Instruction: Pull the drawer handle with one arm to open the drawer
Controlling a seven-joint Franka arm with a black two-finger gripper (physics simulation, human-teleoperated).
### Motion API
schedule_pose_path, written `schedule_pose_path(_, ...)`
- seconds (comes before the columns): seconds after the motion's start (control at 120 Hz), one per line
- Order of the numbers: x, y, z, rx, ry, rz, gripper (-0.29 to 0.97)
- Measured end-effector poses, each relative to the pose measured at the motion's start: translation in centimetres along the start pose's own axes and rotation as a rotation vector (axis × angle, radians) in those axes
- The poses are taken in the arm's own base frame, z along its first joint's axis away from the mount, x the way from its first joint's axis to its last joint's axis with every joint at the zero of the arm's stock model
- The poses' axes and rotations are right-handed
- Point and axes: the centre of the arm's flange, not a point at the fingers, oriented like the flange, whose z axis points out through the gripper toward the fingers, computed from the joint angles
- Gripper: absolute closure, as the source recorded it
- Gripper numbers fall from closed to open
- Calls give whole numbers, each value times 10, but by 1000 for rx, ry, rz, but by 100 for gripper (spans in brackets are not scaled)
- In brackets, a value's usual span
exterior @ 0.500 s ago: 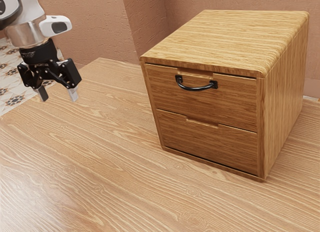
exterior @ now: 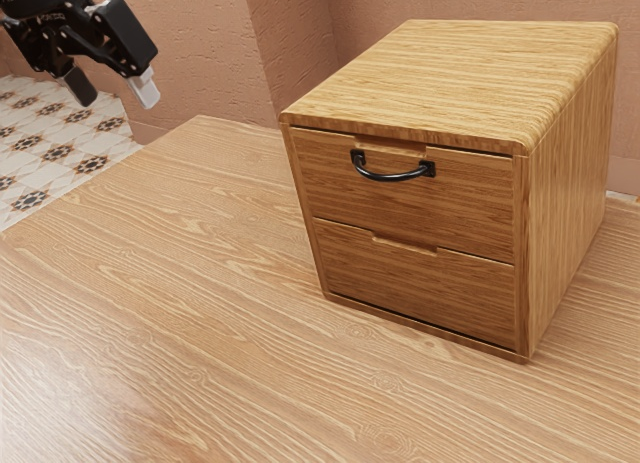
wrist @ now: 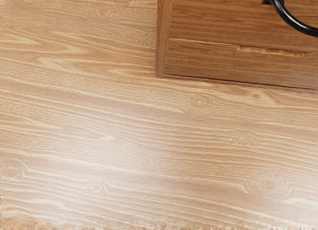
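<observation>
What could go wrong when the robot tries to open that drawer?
1. The hand is open and far from the handle, so it could come in crooked and bump the cabinet.
2. The handle is thin and close to the top drawer, so the hand might slip off.
3. The cabinet just stands on the table; pulling might drag it along.

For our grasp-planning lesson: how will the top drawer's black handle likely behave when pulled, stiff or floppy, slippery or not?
The black handle looks like a rigid curved bar fixed at both ends, so it probably won't flex. Its smooth rounded surface may slip in a grip. The broad cabinet seems unlikely to tip.
</observation>
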Motion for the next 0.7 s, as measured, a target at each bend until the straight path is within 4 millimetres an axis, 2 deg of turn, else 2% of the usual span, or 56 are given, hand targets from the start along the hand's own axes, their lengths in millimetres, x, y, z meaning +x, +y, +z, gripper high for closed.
schedule_pose_path(0.083,0,2,8,5,-30,1,0)
schedule_pose_path(0.167,1,16,29,8,-93,28,0)
schedule_pose_path(0.225,-11,35,78,17,-198,71,0)
schedule_pose_path(0.267,-35,72,129,43,-271,150,0)
schedule_pose_path(0.3,-57,93,153,63,-296,198,0)
schedule_pose_path(0.342,-84,111,153,68,-285,232,0)
schedule_pose_path(0.383,-100,119,148,58,-267,244,0)
schedule_pose_path(0.433,-98,117,155,35,-262,242,0)
schedule_pose_path(0.5,-84,113,181,8,-245,274,0)
schedule_pose_path(0.55,-90,126,200,-22,-182,372,0)
schedule_pose_path(0.608,-102,136,204,-53,-133,471,0)
schedule_pose_path(0.7,-119,136,208,-67,-98,582,0)
